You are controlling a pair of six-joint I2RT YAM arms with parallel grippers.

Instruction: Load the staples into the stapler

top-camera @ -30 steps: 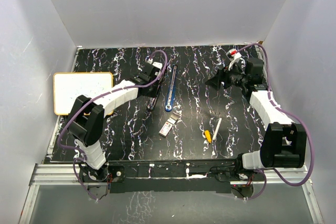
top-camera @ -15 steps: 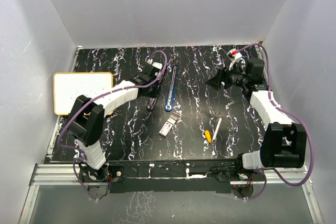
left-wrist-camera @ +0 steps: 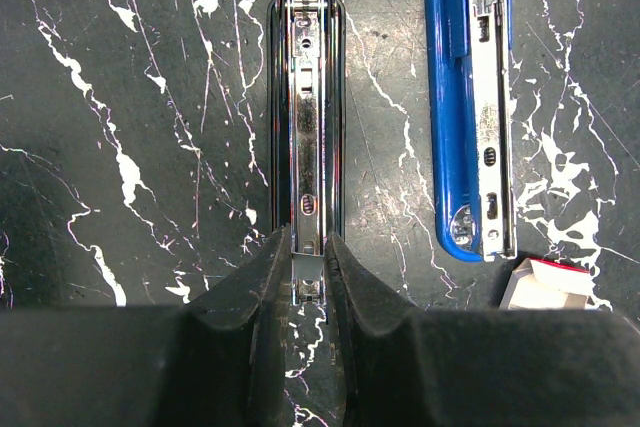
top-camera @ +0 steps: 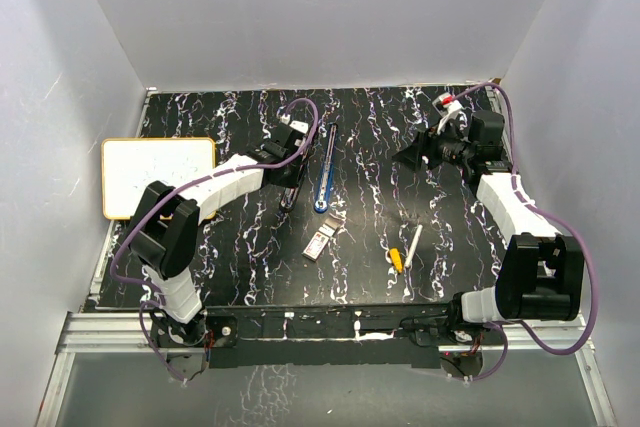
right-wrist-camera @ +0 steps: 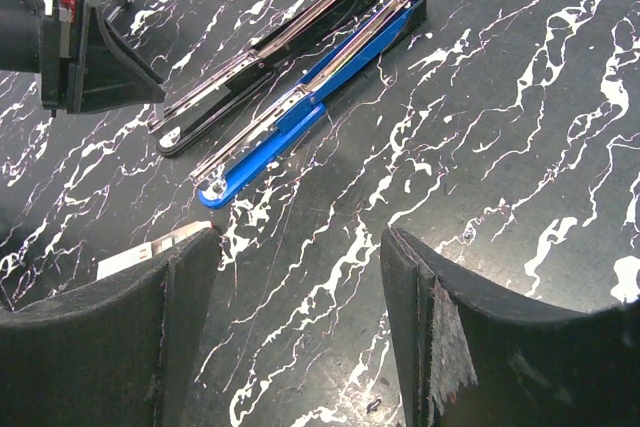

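Clamped on a small strip of staples over the black stapler's [left-wrist-camera: 305, 97] chrome rail is my left gripper [left-wrist-camera: 308, 267]; my right gripper [right-wrist-camera: 295, 277] hangs spread and empty near the tabletop's [top-camera: 200, 117] far right corner; the box of staples [top-camera: 319, 243] lies mid-table, toward the near edge, just beside the blue stapler's [left-wrist-camera: 465, 97] tip; so thin a pinch could slip and let the strip drop.

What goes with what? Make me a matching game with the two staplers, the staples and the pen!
Things:
1. black stapler
2. blue stapler
3. staples
4. pen

Clues:
A. red-and-white box
B. lying under the left gripper
C. white, furthest right of the four
D. lying free, nothing touching it, between two others

Pairs: 1-B, 2-D, 3-A, 4-C
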